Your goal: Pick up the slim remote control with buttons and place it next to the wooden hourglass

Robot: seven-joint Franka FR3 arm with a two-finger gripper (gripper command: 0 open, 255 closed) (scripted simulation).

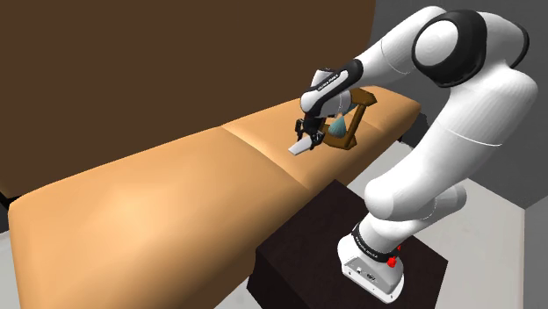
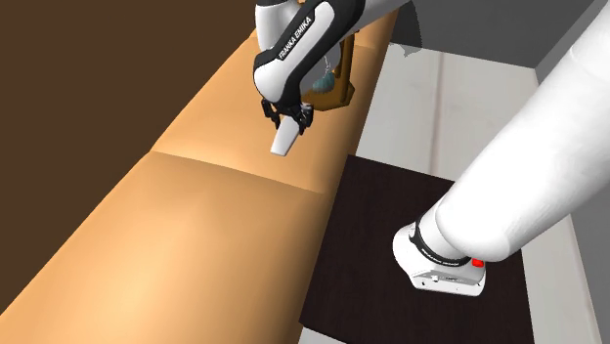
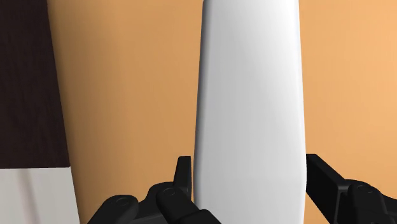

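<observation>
Clamped on a slim white remote (image 1: 299, 147) (image 2: 283, 140) (image 3: 248, 95), the black tool (image 1: 305, 138) (image 2: 286, 122) (image 3: 251, 184) hangs over the far cushion of a tan sofa seat (image 1: 158, 193) (image 2: 196, 235). In the wrist view one black finger (image 3: 184, 181) presses each long side of the remote, near one end, and the rest of its smooth, plain body runs straight out ahead of the tool above the tan cushion. From the shoulder view the remote slants down and to the left from the tool, its free end low over the seat. Whether that end touches the cushion I cannot tell. A wooden hourglass (image 1: 356, 123) (image 2: 339, 90) with blue glass stands just beyond the tool on the same cushion, to its right in the shoulder view, partly hidden by the white arm (image 1: 457, 132). Nearer, a dark box stand (image 1: 307, 237) (image 2: 391, 215) sits against the seat's front edge.
</observation>
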